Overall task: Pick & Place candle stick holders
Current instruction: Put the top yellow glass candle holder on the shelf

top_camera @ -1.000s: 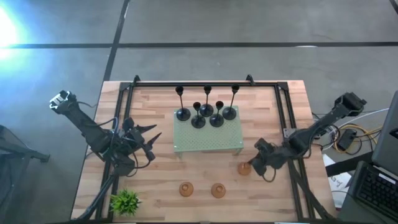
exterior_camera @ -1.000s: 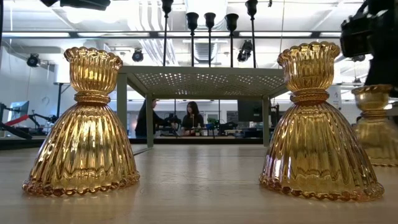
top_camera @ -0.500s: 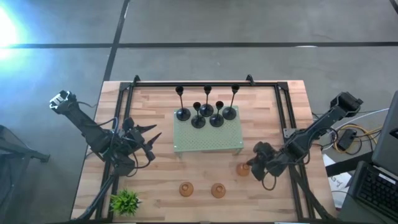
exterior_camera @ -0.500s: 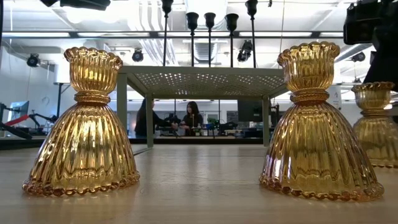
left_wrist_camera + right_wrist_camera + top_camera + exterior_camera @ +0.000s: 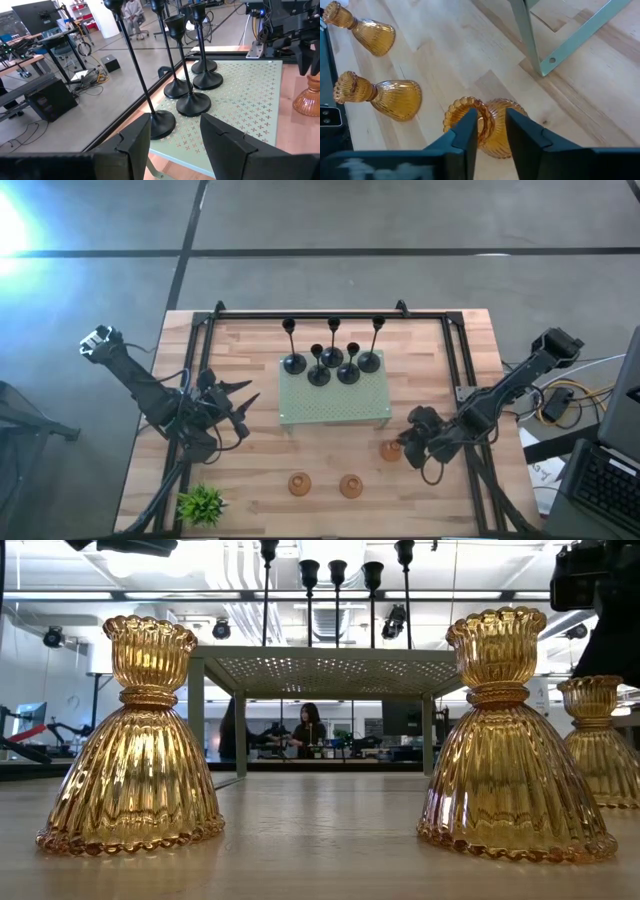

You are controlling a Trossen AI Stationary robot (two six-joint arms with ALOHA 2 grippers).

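Several black candle stick holders (image 5: 333,360) with thin stems stand by their round bases on a green perforated stand (image 5: 300,405); they also show in the left wrist view (image 5: 192,102). Three amber holders stand on the table: two near the front edge (image 5: 299,483) (image 5: 350,485) and one further right (image 5: 390,450). My right gripper (image 5: 400,446) is slightly open near that right-hand one (image 5: 490,125). My left gripper (image 5: 243,402) is open and empty, left of the stand. My right gripper is just above the amber holder, with nothing between its two fingers (image 5: 465,132). The fingers come from the table's right, slanting down. The holder stands upright with its base on the table (image 5: 600,795).
A small green plant (image 5: 200,503) sits at the near left corner. A black frame (image 5: 330,313) runs along the table's far edge and sides. Cables and equipment (image 5: 565,405) lie off the table's right edge. A person (image 5: 310,730) sits in the room behind.
My right gripper has barely moved and is still close to the right-hand amber holder, which stays upright on the table. My left arm has kept still.
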